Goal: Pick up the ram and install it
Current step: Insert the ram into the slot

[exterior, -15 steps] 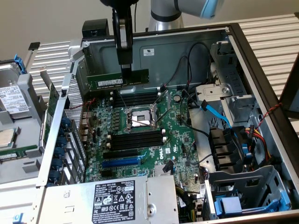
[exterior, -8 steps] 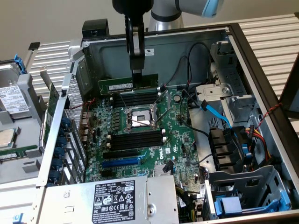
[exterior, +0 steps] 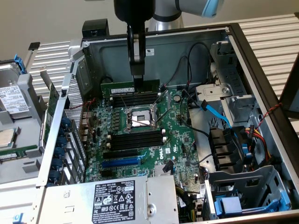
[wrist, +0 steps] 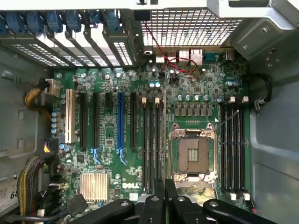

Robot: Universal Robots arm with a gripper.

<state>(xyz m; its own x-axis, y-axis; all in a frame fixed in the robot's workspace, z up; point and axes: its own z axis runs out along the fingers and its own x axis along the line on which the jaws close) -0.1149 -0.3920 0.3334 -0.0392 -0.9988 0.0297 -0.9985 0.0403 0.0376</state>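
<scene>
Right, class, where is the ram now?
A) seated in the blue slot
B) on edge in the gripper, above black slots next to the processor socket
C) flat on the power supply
B: the gripper is shut on the ram, which stands on edge above the black slots beside the processor socket.

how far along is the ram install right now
Done: the ram is picked up, gripped at its top edge by the shut hand. In hand: it stands on edge well above the black slots on the near side of the CPU socket in the exterior view. Left: seating it; it has not entered a slot yet.
</scene>
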